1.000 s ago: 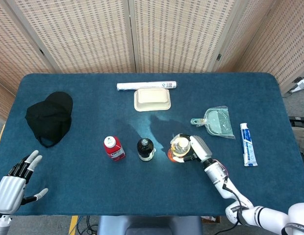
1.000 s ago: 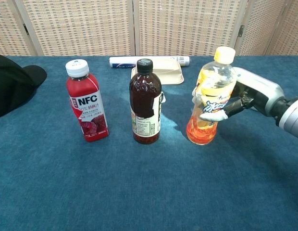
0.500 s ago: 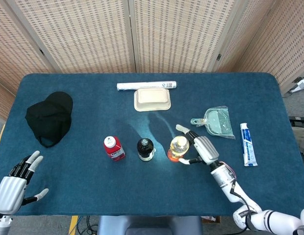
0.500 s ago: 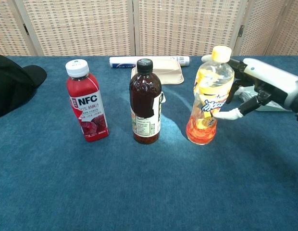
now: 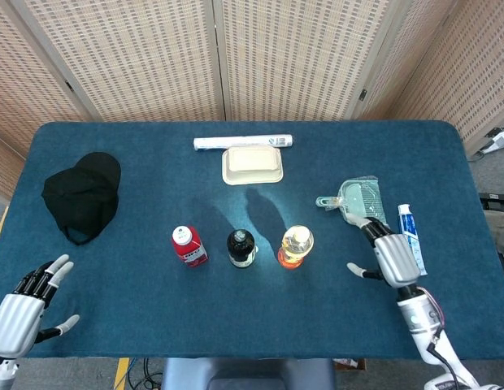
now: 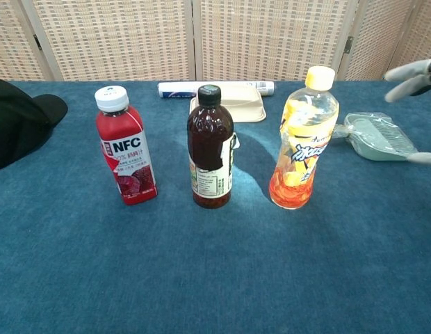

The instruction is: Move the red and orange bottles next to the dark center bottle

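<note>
The right hand (image 5: 392,258) hovers palm-down, fingers spread and empty, well right of the orange bottle (image 5: 296,246). The left hand (image 5: 24,305), fingers splayed, holds nothing far left of it.

Bright, even light falls from overhead. Soft shadows stretch behind the dark bottle (image 5: 241,248) toward the screen. Both views are sharp, with slight blur at the chest view's right edge.

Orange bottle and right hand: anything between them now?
Nothing. Head view shows only bare blue cloth between the orange bottle and the open right hand.
</note>
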`<action>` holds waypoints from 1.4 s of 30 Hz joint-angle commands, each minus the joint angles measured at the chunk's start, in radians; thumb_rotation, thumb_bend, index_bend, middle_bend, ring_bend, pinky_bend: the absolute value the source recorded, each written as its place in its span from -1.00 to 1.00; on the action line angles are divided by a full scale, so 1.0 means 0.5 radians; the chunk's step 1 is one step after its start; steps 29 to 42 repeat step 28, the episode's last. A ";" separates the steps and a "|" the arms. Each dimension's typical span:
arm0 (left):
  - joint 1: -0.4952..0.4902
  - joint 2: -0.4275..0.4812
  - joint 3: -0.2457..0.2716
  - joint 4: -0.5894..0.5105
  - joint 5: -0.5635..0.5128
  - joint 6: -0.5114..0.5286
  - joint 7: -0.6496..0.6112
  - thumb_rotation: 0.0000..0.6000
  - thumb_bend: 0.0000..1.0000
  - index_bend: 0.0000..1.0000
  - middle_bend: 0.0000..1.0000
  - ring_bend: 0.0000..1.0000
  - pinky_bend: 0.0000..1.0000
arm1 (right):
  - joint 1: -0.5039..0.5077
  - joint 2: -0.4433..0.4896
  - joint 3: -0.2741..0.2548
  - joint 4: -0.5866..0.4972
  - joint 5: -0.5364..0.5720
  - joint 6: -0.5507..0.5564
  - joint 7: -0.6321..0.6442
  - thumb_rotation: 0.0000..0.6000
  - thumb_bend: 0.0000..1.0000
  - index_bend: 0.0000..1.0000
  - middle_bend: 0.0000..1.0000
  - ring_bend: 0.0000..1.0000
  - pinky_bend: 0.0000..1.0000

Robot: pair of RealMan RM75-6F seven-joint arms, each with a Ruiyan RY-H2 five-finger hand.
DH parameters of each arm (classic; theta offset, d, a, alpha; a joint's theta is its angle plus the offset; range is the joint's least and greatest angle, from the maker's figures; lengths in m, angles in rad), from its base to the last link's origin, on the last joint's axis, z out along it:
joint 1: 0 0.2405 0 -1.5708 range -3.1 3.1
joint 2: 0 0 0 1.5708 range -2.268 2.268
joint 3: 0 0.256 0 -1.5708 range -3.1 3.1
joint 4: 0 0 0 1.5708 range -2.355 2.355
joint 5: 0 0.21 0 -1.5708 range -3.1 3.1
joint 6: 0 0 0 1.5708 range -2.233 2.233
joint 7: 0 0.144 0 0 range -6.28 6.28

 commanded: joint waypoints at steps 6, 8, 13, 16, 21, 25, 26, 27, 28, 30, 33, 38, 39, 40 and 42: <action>0.025 0.024 -0.011 -0.001 0.010 0.063 0.012 1.00 -0.93 -0.50 -0.65 -0.67 -0.49 | -0.348 0.325 -0.123 -0.340 0.091 0.312 -0.501 1.00 -1.00 -0.42 -0.37 -0.57 -0.09; 0.027 0.027 -0.015 0.004 0.010 0.069 0.025 1.00 -0.93 -0.49 -0.63 -0.65 -0.48 | -0.410 0.366 -0.143 -0.363 0.098 0.358 -0.504 1.00 -1.00 -0.42 -0.35 -0.56 -0.09; 0.022 0.026 -0.022 0.013 -0.028 0.032 0.029 1.00 -0.93 -0.47 -0.58 -0.62 -0.45 | -0.526 0.406 -0.157 -0.294 0.094 0.452 -0.387 1.00 -0.96 -0.37 -0.32 -0.56 -0.09; 0.019 0.018 -0.023 0.030 -0.035 0.012 0.070 1.00 -0.93 -0.47 -0.57 -0.62 -0.45 | -0.559 0.428 -0.131 -0.238 0.102 0.464 -0.266 1.00 -0.93 -0.36 -0.31 -0.55 -0.09; 0.001 0.005 -0.013 0.041 -0.014 -0.018 0.087 1.00 -0.93 -0.47 -0.55 -0.62 -0.45 | -0.586 0.467 -0.097 -0.235 0.058 0.504 -0.201 1.00 -0.91 -0.36 -0.30 -0.55 -0.09; -0.014 -0.009 -0.004 0.048 -0.027 -0.068 0.087 1.00 -0.93 -0.47 -0.54 -0.62 -0.45 | -0.597 0.491 -0.086 -0.238 0.064 0.464 -0.149 1.00 -0.91 -0.36 -0.30 -0.55 -0.09; -0.017 -0.013 -0.003 0.051 -0.029 -0.079 0.090 1.00 -0.93 -0.47 -0.54 -0.62 -0.45 | -0.598 0.495 -0.084 -0.240 0.065 0.453 -0.136 1.00 -0.91 -0.36 -0.31 -0.55 -0.09; -0.019 -0.017 -0.002 0.053 -0.032 -0.087 0.093 1.00 -0.93 -0.47 -0.54 -0.62 -0.45 | -0.598 0.498 -0.083 -0.241 0.062 0.443 -0.122 1.00 -0.91 -0.36 -0.31 -0.55 -0.09; -0.021 -0.023 0.001 0.056 -0.033 -0.095 0.095 1.00 -0.93 -0.47 -0.54 -0.62 -0.45 | -0.599 0.503 -0.084 -0.242 0.054 0.431 -0.107 1.00 -0.91 -0.36 -0.31 -0.55 -0.09; -0.021 -0.023 0.001 0.056 -0.033 -0.095 0.095 1.00 -0.93 -0.47 -0.54 -0.62 -0.45 | -0.599 0.503 -0.084 -0.242 0.054 0.431 -0.107 1.00 -0.91 -0.36 -0.31 -0.55 -0.09; -0.021 -0.023 0.001 0.056 -0.033 -0.095 0.095 1.00 -0.93 -0.47 -0.54 -0.62 -0.45 | -0.599 0.503 -0.084 -0.242 0.054 0.431 -0.107 1.00 -0.91 -0.36 -0.31 -0.55 -0.09; -0.021 -0.023 0.001 0.056 -0.033 -0.095 0.095 1.00 -0.93 -0.47 -0.54 -0.62 -0.45 | -0.599 0.503 -0.084 -0.242 0.054 0.431 -0.107 1.00 -0.91 -0.36 -0.31 -0.55 -0.09; -0.021 -0.023 0.001 0.056 -0.033 -0.095 0.095 1.00 -0.93 -0.47 -0.54 -0.62 -0.45 | -0.599 0.503 -0.084 -0.242 0.054 0.431 -0.107 1.00 -0.91 -0.36 -0.31 -0.55 -0.09; -0.021 -0.023 0.001 0.056 -0.033 -0.095 0.095 1.00 -0.93 -0.47 -0.54 -0.62 -0.45 | -0.599 0.503 -0.084 -0.242 0.054 0.431 -0.107 1.00 -0.91 -0.36 -0.31 -0.55 -0.09; -0.021 -0.023 0.001 0.056 -0.033 -0.095 0.095 1.00 -0.93 -0.47 -0.54 -0.62 -0.45 | -0.599 0.503 -0.084 -0.242 0.054 0.431 -0.107 1.00 -0.91 -0.36 -0.31 -0.55 -0.09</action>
